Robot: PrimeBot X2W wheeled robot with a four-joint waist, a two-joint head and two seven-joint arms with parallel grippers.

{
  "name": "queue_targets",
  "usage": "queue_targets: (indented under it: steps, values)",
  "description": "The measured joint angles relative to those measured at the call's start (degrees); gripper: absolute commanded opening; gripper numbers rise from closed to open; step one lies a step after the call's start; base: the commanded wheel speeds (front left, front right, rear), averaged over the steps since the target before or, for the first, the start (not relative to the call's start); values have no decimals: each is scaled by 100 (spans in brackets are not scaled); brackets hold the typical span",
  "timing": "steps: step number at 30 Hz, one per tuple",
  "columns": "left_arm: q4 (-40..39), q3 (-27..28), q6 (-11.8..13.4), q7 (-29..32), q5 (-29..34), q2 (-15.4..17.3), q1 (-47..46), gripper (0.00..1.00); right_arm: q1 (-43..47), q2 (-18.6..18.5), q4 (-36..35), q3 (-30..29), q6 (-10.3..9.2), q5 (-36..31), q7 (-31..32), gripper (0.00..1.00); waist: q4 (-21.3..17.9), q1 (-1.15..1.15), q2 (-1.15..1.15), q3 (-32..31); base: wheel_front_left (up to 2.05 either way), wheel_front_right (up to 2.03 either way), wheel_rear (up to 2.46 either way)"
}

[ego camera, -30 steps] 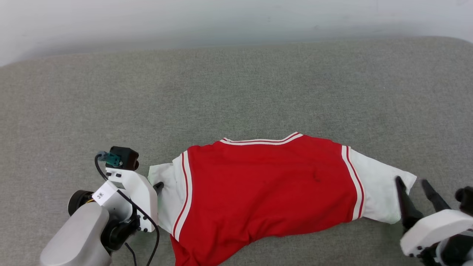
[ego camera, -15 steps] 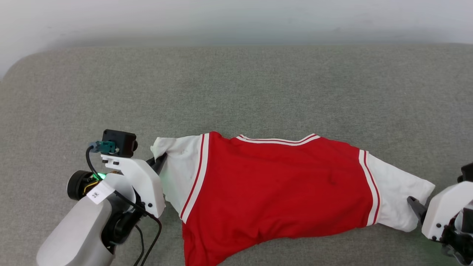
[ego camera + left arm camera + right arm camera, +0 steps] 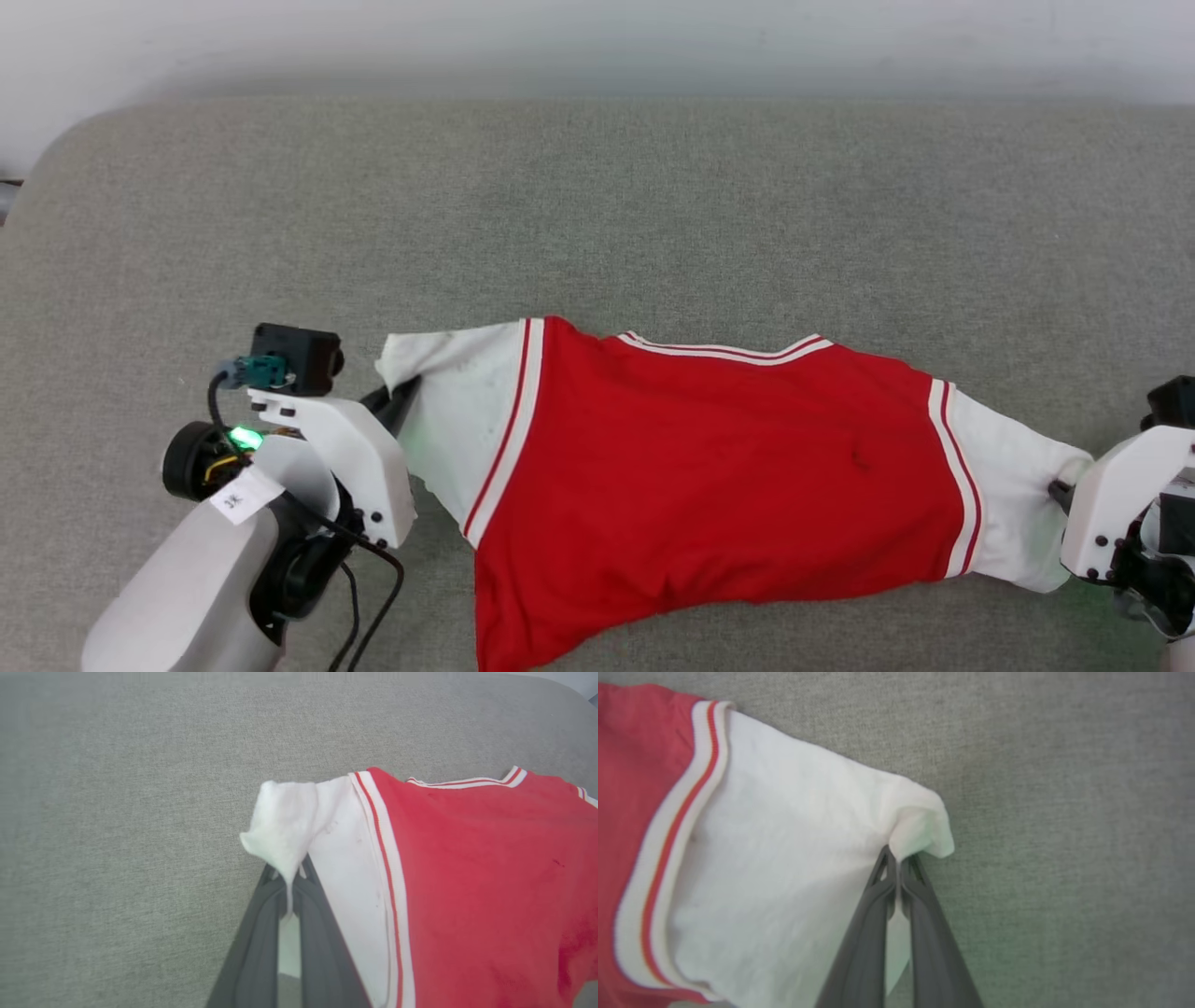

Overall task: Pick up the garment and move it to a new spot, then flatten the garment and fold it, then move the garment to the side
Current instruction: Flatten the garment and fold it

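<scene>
Head view: red shirt (image 3: 709, 485) lies on the grey fabric-covered bench (image 3: 597, 205), stretched between the two tools. Left tool (image 3: 400, 394) sits at the tip of the left white sleeve, and the red body starts just right of it. Right tool (image 3: 1060, 490) sits at the tip of the other sleeve, body just to its left. Striped collar runs along the far edge, beyond both tools, so the neck points away from the robot. Hem end runs off the near edge of the picture. Sleeve-to-sleeve line runs from tool to tool, slightly tilted, with the left-tool end a bit farther away. Plain red side up, no lettering seen.

Left wrist view: left tool (image 3: 287, 877) is clenched on a pinch of white sleeve cuff (image 3: 285, 816), which bunches just past the fingertips. Red body lies off to the tool's right.

Right wrist view: right tool (image 3: 899, 857) is clenched on the other sleeve's corner (image 3: 920, 828) — cloth folds over the tips, and the stripe trim is well to its left.

Judgement: pick-up-and-move or flatten step, both sleeves held. The next move calls for both tools travelling together with even tension — a pull on one side alone could slip a thin pinch.
</scene>
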Motion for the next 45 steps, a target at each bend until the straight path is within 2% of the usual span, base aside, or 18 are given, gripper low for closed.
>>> queue_targets:
  steps: [6,14,19,31,32,34,44,45]
  values:
    - [-24,171,71,-259,5,8,-47,0,-246,-66,-478,202,1,-1,-336,0,-42,0,0,-201,0,0,0]
    - [-103,486,288,-687,230,-20,-881,0,-918,-87,-1144,243,1,-242,-768,0,-87,0,0,-321,0,0,0]
    - [194,622,159,-967,260,-172,-1629,0,-1680,-71,-1230,241,1,-519,-1159,0,-125,0,0,-258,0,0,0]
    - [1751,788,-259,-1681,560,-387,-3953,0,-4030,-303,-379,466,1,-993,-1984,0,-205,0,0,339,0,0,0]
    - [2127,805,-342,-1881,670,-396,-4537,0,-4665,-383,-122,547,1,-1105,-2161,0,-223,1,0,538,0,0,0]
    - [2371,820,-420,-2011,725,-403,-4904,0,-5061,-404,73,605,1,-1172,-2307,0,-243,1,0,658,0,0,0]
    - [3211,826,-677,-2538,861,-455,-6126,0,-6656,-389,936,800,1,-1359,-2828,0,-387,0,0,1170,0,0,0]
    - [3452,811,-780,-2620,858,-506,-6239,0,-6881,-327,1225,906,1,-1368,-2950,0,-419,0,0,1325,0,0,0]
